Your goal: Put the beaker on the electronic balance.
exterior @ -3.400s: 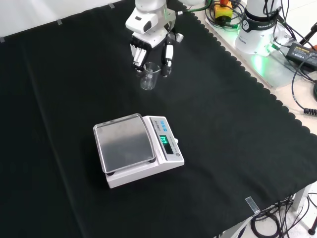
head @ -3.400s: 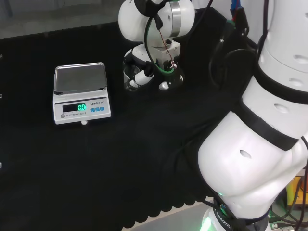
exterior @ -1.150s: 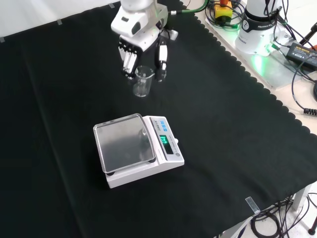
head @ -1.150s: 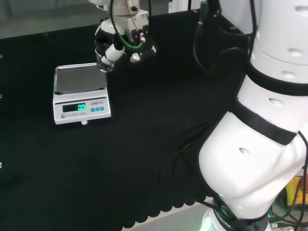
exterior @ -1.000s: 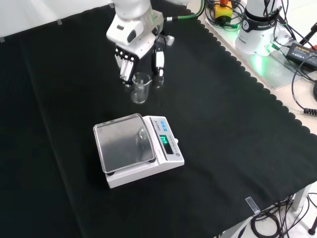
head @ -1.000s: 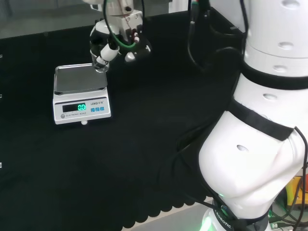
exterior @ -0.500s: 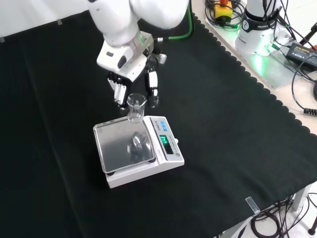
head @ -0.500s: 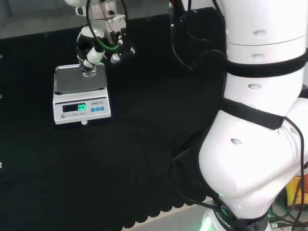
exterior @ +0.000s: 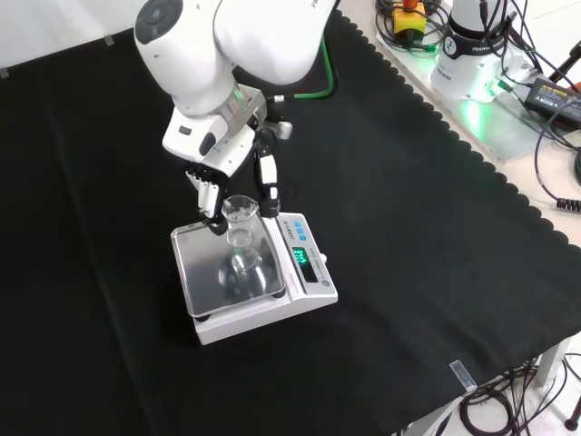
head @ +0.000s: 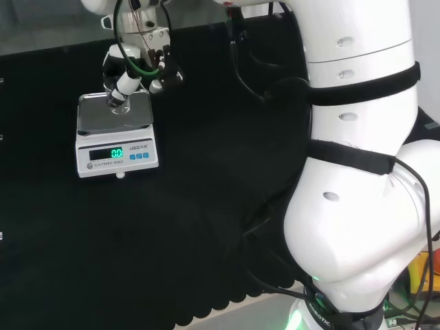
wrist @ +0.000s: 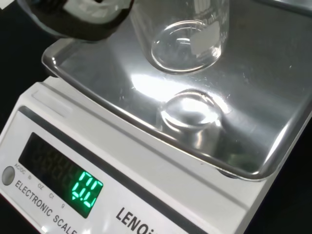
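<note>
A clear glass beaker (exterior: pixel 240 221) hangs upright a little above the steel pan (exterior: pixel 204 272) of the white electronic balance (exterior: pixel 309 282). My hand (exterior: pixel 222 156) is shut on the beaker, with fingers on one side and the thumb on the other. In the head view the hand (head: pixel 126 84) holds the beaker (head: pixel 118 103) over the pan (head: pixel 96 120), near its far edge. The wrist view shows the beaker's base (wrist: pixel 187 46) clear of the pan (wrist: pixel 263 97), with its reflection beneath. The green display (wrist: pixel 87 188) is lit.
The arm's big white links (head: pixel 357 172) fill the right of the head view. In the front view, the arm's base (exterior: pixel 472 54) and a black power adapter (exterior: pixel 556 91) sit beyond the cloth's scalloped edge at the upper right. Bare black cloth (exterior: pixel 436 254) surrounds the balance.
The hand has carried the beaker from the cloth to above the balance pan, leftward in the head view and nearer in the front view. The balance has stayed put.
</note>
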Controlling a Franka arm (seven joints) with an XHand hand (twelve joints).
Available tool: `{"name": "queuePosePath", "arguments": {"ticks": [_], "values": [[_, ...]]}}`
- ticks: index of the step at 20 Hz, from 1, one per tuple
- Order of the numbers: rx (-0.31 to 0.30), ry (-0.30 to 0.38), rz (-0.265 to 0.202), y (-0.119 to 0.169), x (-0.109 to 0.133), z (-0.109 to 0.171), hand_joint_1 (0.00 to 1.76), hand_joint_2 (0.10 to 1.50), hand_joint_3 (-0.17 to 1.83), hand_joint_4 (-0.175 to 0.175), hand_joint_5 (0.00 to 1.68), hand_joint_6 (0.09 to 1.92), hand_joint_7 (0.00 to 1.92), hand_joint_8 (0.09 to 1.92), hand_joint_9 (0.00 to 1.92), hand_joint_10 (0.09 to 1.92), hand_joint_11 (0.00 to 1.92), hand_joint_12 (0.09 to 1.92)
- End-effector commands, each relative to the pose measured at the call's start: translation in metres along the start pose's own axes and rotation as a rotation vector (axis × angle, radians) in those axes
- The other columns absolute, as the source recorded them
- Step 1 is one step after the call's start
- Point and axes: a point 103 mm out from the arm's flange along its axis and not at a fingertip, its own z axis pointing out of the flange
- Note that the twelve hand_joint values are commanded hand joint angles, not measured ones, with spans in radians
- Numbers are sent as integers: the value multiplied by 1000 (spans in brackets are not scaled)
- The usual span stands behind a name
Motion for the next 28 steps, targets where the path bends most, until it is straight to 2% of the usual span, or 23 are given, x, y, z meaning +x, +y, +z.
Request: {"name": "queuePosePath", "arguments": {"ticks": [1, 7, 12, 20, 28], "values": [[45, -5, 16, 24, -4, 3, 1095, 1125, 23, -75, 933, 1077, 970, 794, 1498, 274, 1518, 643], [30, -1, 35, 50, -13, 13, 1095, 1126, 22, -75, 933, 1078, 970, 795, 1500, 274, 1519, 642], [54, 11, 61, 60, -21, 20, 1095, 1126, 21, -75, 933, 1078, 971, 795, 1501, 274, 1519, 641], [61, 10, 87, 60, -33, 20, 1095, 1128, 19, -76, 933, 1078, 971, 795, 1501, 274, 1520, 638], [52, 11, 84, 56, -34, 19, 1092, 1129, 16, -69, 932, 1079, 967, 795, 1505, 275, 1520, 635]]}}
